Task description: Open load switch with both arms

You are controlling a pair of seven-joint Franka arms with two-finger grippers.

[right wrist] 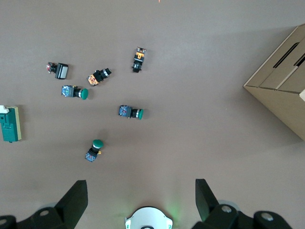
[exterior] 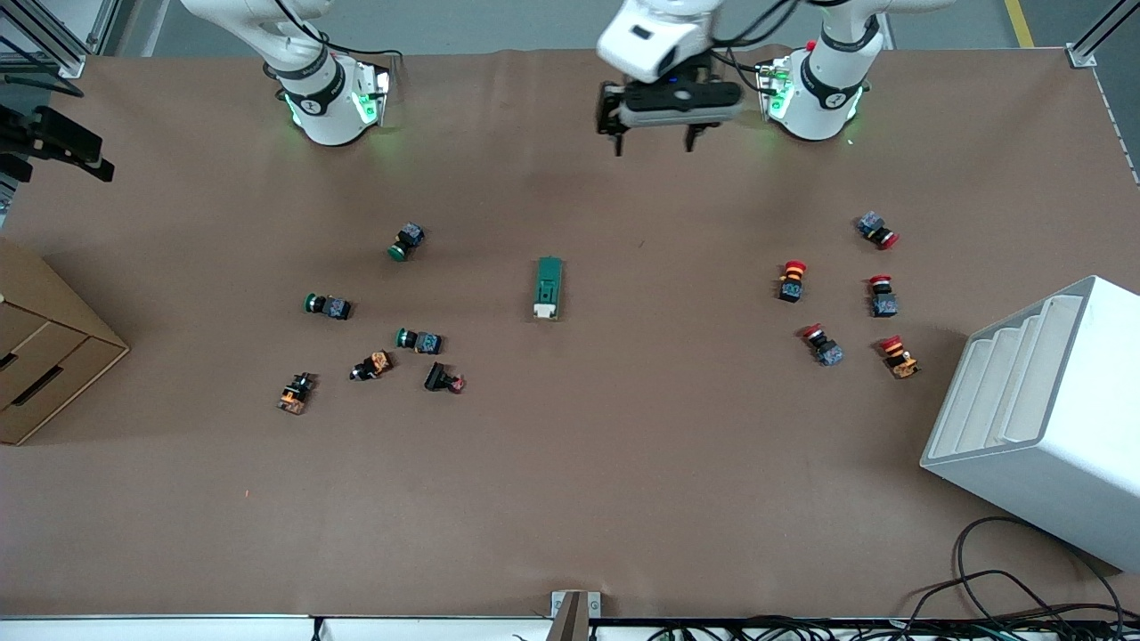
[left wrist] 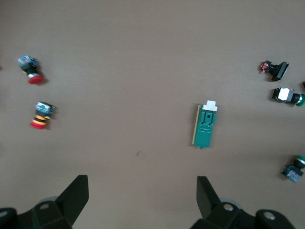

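Front view: the switch point(exterior: 549, 288) lies flat and alone on the mat point(exterior: 570, 463), midway between the two arm bases, its white tab turned toward the camera. That bare patch around it looks deliberate to me: either arm can come in from its own end without brushing a neighbour.

The left gripper point(exterior: 653, 135) hangs in the air above the mat close to its own base, fingers spread wide and holding nothing. The switch lies on the table below and ahead of it, nearer the camera, well apart from the fingertips. In the left wrist view the switch point(left wrist: 205, 125) shows lengthwise ahead of the released fingers point(left wrist: 76, 193), nearer one finger than the other, so the pincer is not yet centred on it.

The right gripper point(right wrist: 140, 195) shows only partly in the front view, at the left edge; its wrist view puts it high above its own lit base, jaws likewise spread and empty. From there the switch point(right wrist: 9, 124) sits only at the picture's edge, with the green buttons point(exterior: 410, 242) scattered on the mat between it and the pincer. This arm is moving.

The red buttons point(exterior: 793, 280) cluster toward the left arm's end, near the white rack point(exterior: 1051, 418); a cardboard box point(exterior: 40, 347) stands at the right arm's end.

Neither pincer touches the switch, so I judge the opening not yet begun.
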